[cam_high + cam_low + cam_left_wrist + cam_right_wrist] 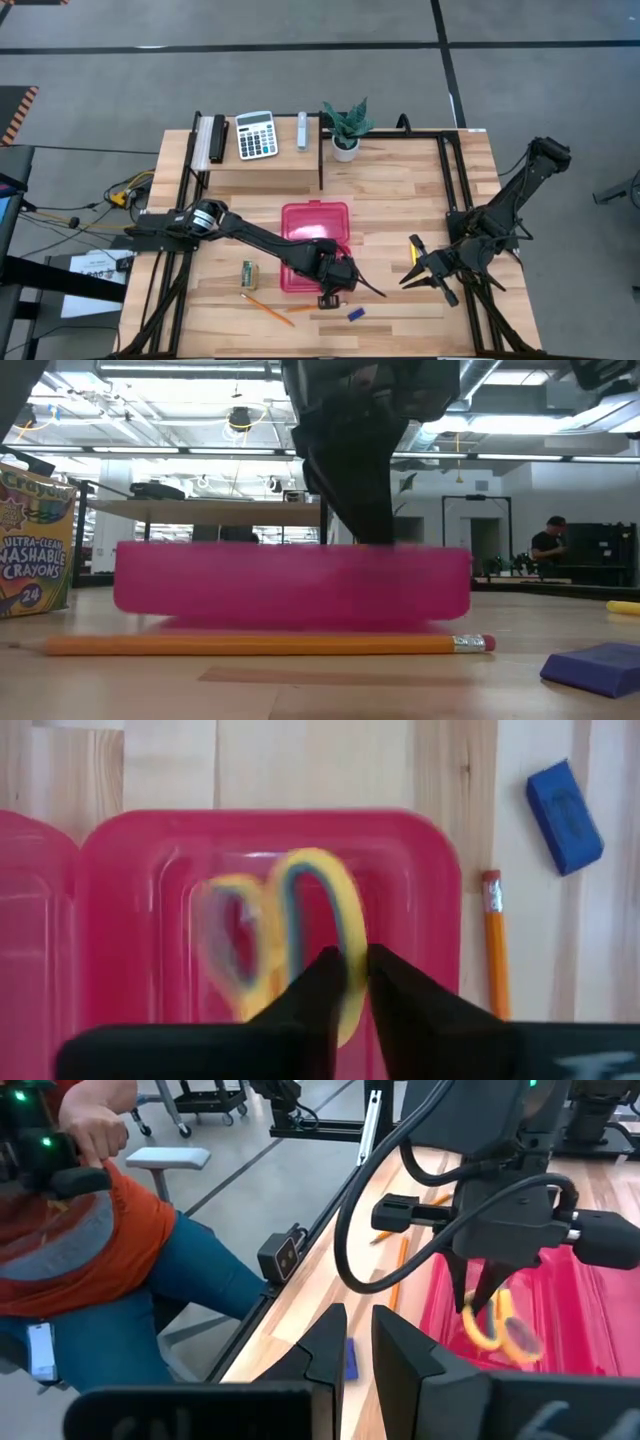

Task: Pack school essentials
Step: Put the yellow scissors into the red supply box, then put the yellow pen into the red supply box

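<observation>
**A:** Your left gripper is over the near half of the open pink pencil case, fingers pinching one loop of the yellow-handled scissors. The scissors hang just above the case floor; their handles are smeared in the left wrist view, and you can't see the blades there.

**B:** Can you confirm that from another angle?

**A:** Yes, the right wrist view shows the scissors dangling under the left gripper, above the pink case. From above, the arm hides them completely.

**B:** And your right gripper?

**A:** It waits at the right of the table, well apart from the case. The right gripper has its fingers spread, with something yellow just beside it, too small to identify.

**B:** The rest of the essentials?

**A:** The orange pencil lies on the table just near of the case, eraser end to the right. The blue eraser sits right of that, cut off by the edge of the low view. The crayon box stands left of the case; only part of its label shows low down. A seated person shows beyond the table edge, partly cropped.
</observation>
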{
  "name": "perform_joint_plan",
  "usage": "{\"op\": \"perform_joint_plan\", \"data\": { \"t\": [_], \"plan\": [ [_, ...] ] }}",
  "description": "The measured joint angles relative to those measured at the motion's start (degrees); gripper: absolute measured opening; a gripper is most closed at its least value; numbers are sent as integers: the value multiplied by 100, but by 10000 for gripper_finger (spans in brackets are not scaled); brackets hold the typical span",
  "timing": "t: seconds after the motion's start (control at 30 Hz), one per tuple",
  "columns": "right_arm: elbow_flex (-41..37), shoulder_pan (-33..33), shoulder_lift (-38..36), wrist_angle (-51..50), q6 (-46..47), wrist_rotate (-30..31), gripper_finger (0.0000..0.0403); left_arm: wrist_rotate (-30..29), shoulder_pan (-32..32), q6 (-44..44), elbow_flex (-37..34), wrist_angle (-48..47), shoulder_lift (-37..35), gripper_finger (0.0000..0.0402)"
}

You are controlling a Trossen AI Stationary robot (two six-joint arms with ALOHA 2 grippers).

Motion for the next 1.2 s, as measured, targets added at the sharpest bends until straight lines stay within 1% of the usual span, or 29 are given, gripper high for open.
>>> {"op": "perform_joint_plan", "data": {
  "t": [0.07, 0.23, 0.3, 0.37, 0.5, 0.6, 0.67, 0.77, 0.8, 0.87, 0.93, 1.07, 1.13, 1.2],
  "plan": [
    [0, 0, 0, 0, 12, 0, 63, -15, -19, 46, 0, 13, 0, 82],
    [0, -26, 0, -55, 389, 11, 63, -129, -27, 100, 0, 5, -4, 154],
    [0, -52, 0, -268, 674, 95, 63, -121, -27, 73, 88, -98, -7, 174],
    [0, -52, 1, -536, 1084, 259, 63, -125, -44, 92, 286, -240, -9, 185],
    [0, -52, 169, -806, 1752, 330, 63, -183, -203, 203, 786, -702, -20, 189],
    [2, -38, 465, -961, 2327, 332, 63, -387, -467, 190, 1122, -1196, -33, 189],
    [0, -37, 709, -1406, 3112, 346, 63, -595, -662, 36, 1277, -1584, -35, 189],
    [0, -37, 1145, -2158, 4686, 396, 63, -969, -963, -255, 1409, -1870, -72, 189],
    [-1, -38, 1281, -2368, 5183, 351, 63, -1110, -1077, -363, 1422, -1932, -118, 190],
    [-9, -42, 1528, -2505, 5860, 76, 63, -1426, -1270, -559, 1425, -1977, -243, 190],
    [29, -18, 1717, -2528, 6164, -254, 63, -1772, -1467, -718, 1427, -1970, -427, 190],
    [501, 93, 1959, -2737, 6306, -475, 63, -2441, -1832, -1045, 1436, -1934, -876, 190],
    [894, 118, 2054, -3262, 6463, -496, 63, -2794, -1990, -1237, 1436, -1902, -1072, 190],
    [1344, 114, 2141, -4184, 6822, -657, 63, -3167, -2151, -1342, 1436, -1876, -1229, 190]
  ]
}}
